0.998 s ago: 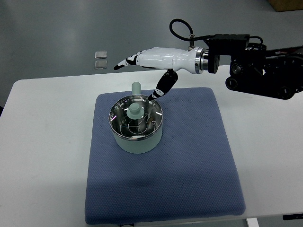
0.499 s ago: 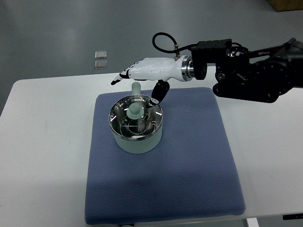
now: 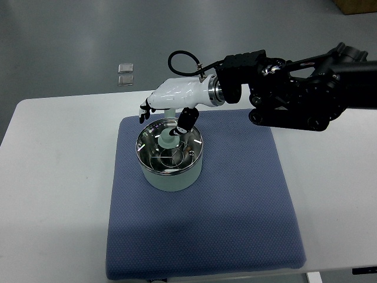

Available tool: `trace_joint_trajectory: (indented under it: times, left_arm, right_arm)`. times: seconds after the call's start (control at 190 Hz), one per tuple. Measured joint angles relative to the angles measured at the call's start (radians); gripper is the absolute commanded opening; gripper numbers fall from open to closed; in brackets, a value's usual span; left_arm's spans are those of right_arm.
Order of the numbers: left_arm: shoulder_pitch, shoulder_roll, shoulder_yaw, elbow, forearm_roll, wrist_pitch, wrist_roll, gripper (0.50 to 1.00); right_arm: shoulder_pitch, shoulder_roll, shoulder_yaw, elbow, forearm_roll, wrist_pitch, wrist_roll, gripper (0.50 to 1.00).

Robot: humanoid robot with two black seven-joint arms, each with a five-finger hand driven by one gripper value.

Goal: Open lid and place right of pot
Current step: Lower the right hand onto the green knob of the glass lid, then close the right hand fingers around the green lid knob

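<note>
A pale green pot (image 3: pixel 170 171) stands on the blue mat (image 3: pixel 235 200), left of its middle. A glass lid (image 3: pixel 171 150) with a pale green knob (image 3: pixel 167 140) sits on the pot. My right hand (image 3: pixel 163 115), white with black fingertips, hovers just above the knob. Its fingers (image 3: pixel 143 112) curl down on the knob's far left side and the thumb (image 3: pixel 184 119) hangs down on the right side. The hand holds nothing. The pot's handle is mostly hidden behind the hand. The left arm is out of view.
The mat lies on a white table (image 3: pixel 53 177). Bare mat stretches to the right of the pot. Two small clear squares (image 3: pixel 125 74) lie on the grey floor beyond the table's far edge. The black right forearm (image 3: pixel 294 94) spans the upper right.
The right hand has moved left and down, from beyond the pot's far right rim to right over the lid knob. Its fingers have curled downward. Pot and lid have not moved.
</note>
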Motion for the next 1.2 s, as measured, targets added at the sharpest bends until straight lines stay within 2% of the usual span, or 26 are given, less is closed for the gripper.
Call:
trace_joint_trajectory:
  times: [0.536,1.202]
  left_arm:
    - [0.000,0.000,0.000,0.000,0.000,0.000,0.000,1.000]
    - [0.000,0.000,0.000,0.000,0.000,0.000,-0.001,1.000]
  right_arm:
    - [-0.010,0.001,-0.013,-0.019,-0.058,0.063,-0.001,0.744]
    - [-0.027,0.020,-0.011,-0.035,-0.058,0.056,-0.022,0.715]
